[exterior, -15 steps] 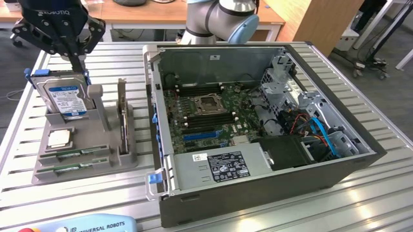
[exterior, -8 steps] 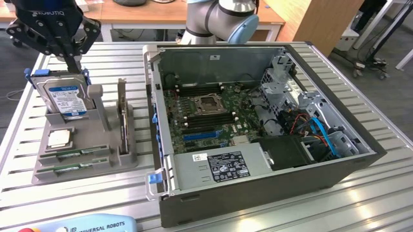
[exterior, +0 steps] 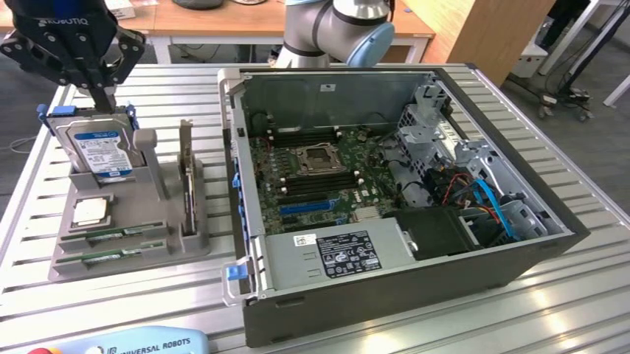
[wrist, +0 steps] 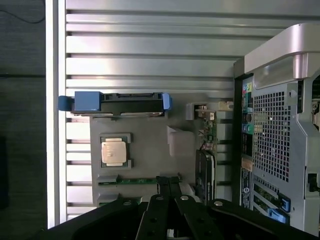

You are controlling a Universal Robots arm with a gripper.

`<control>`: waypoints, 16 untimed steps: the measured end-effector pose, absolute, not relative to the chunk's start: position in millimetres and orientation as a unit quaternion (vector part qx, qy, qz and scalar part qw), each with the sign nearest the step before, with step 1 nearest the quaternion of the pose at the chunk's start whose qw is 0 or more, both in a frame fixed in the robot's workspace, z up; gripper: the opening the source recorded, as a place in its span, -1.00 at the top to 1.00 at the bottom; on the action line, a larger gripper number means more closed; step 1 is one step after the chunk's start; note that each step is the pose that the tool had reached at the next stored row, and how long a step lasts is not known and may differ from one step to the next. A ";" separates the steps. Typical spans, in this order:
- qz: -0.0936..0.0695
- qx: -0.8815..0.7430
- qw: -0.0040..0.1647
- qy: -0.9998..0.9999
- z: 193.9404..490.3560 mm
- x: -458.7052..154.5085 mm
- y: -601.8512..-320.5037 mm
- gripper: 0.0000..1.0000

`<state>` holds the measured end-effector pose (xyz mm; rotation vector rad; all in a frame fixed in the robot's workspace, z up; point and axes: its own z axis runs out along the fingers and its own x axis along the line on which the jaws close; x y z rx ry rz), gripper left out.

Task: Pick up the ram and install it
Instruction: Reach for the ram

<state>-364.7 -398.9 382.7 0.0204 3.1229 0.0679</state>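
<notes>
Two ram sticks lie flat in slots at the front of a grey holder (exterior: pixel 138 254): one ram stick (exterior: pixel 116 236) and a second ram stick (exterior: pixel 99 257) below it. In the wrist view a green ram stick (wrist: pixel 134 181) lies just beside my fingertips. My gripper (exterior: pixel 103 99) hangs above the holder, in front of the upright hard drive, well above the ram. Seen from the wrist, the gripper (wrist: pixel 168 181) is shut with nothing between its fingers.
The holder also carries a silver hard drive (exterior: pixel 99 147) with a blue label, a square processor (exterior: pixel 91 212) and an upright card (exterior: pixel 185 173). On the exterior view's right stands an open computer case (exterior: pixel 394 280); its motherboard (exterior: pixel 315 173) has dark memory slots beside the processor socket (exterior: pixel 320 156).
</notes>
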 end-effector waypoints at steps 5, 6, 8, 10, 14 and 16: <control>0.022 0.007 0.008 1.000 381.8 -369.5 -398.9 0.80; 0.022 0.006 0.008 1.000 381.8 -369.5 -398.9 0.80; 0.022 0.007 0.008 1.000 381.9 -369.6 -398.8 0.80; 0.022 0.007 0.008 1.000 381.9 -369.7 -398.8 0.80; 0.022 0.007 0.008 1.000 381.8 -369.8 -400.5 0.80; 0.022 0.007 0.008 1.000 381.9 -369.7 -402.5 0.80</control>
